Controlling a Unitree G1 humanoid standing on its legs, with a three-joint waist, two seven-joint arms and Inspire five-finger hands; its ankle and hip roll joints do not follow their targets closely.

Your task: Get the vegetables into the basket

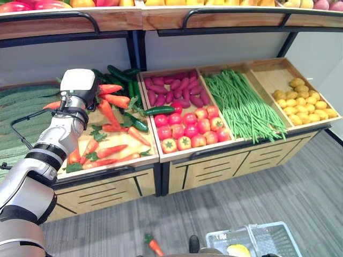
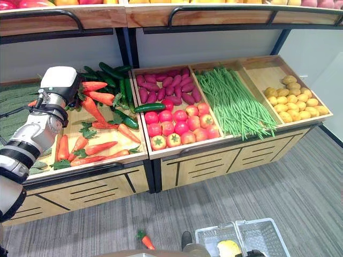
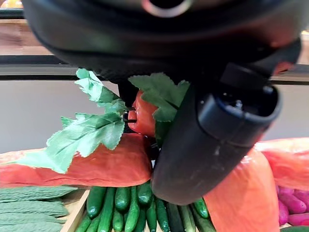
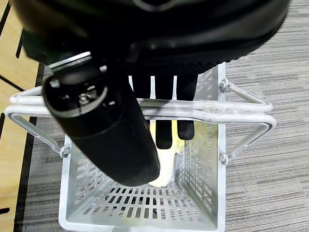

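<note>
Right wrist view first, nearest stuff: right hand curled around the handles of the basket, hanging low over the carpet, something yellow already lying inside. Stray carrot on the floor just beside the basket (looks like a dropped one).

Further out, left arm stretched up and over the carrot bin, left hand holding carrots up above the bin, by the cucumbers. Wrist view there: thumb pressed against a carrot top, leaves poking out around it, so gripping a bunch of them, though fingers mostly hidden.

Risks, as a guess: holding one by the leaves instead of the body and losing it on the way, or nudging neighbours over the bin's front lip. Long carry down to the basket too.
</note>
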